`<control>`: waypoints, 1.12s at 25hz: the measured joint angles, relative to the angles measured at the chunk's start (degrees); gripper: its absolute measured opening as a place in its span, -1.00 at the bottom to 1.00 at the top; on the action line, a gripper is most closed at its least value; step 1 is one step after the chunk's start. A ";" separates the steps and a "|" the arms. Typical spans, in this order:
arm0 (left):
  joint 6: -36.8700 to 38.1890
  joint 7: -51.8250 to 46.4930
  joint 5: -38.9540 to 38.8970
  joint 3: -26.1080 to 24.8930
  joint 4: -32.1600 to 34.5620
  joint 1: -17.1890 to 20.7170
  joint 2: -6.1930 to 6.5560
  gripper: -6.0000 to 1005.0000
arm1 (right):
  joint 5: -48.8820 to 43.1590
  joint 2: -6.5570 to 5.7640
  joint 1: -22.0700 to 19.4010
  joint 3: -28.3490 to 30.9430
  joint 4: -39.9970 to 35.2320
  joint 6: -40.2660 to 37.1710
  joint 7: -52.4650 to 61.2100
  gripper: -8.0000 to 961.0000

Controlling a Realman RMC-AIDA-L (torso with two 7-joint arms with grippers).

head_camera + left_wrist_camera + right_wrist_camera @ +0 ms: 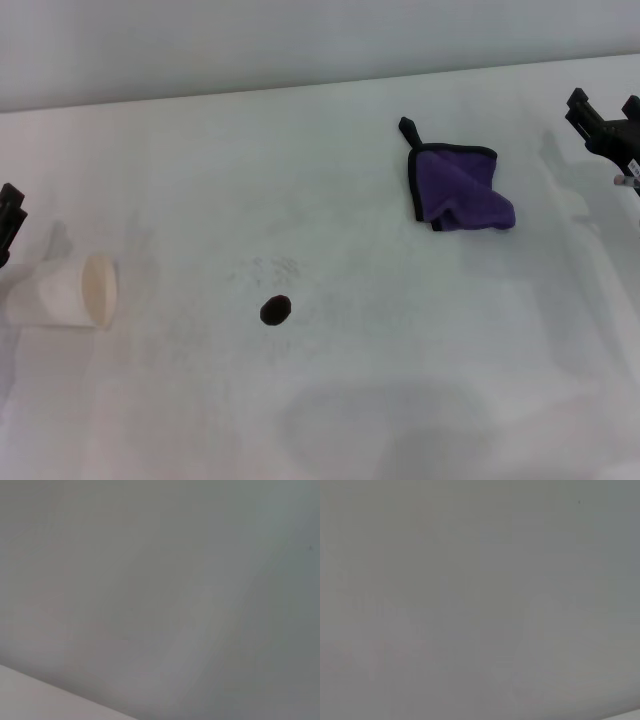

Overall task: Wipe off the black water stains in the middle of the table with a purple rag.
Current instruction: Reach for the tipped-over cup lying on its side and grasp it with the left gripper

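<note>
Nothing looks wiped yet: the black water stain (275, 310) sits mid-surface (400, 380), and the purple rag (458, 189) lies untouched, well apart toward the far right. The right pincer (607, 124) hangs near the rag and the left pincer (10, 220) waits at the left edge by a tipped cream cup (70, 291); the right one stands wide open, but I cannot tell how wide the left one stands.

no readable text, label or number anywhere — in any view.

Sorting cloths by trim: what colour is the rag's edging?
Black, on the purple rag; the head view shows it best.
</note>
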 joint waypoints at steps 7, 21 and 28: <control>-0.16 9.35 -0.03 0.30 0.00 0.07 0.06 0.72 | -0.16 -0.27 -0.19 -0.84 -1.01 -0.17 -4.98 0.78; -1.47 13.90 -5.24 0.33 0.34 1.06 0.02 0.71 | -0.19 -0.11 -1.28 -0.53 -2.33 -0.50 -5.83 0.78; -1.14 -0.39 2.83 0.41 -0.02 -4.05 3.46 0.71 | -0.17 -0.10 -1.43 -0.51 -2.28 -0.54 -5.72 0.78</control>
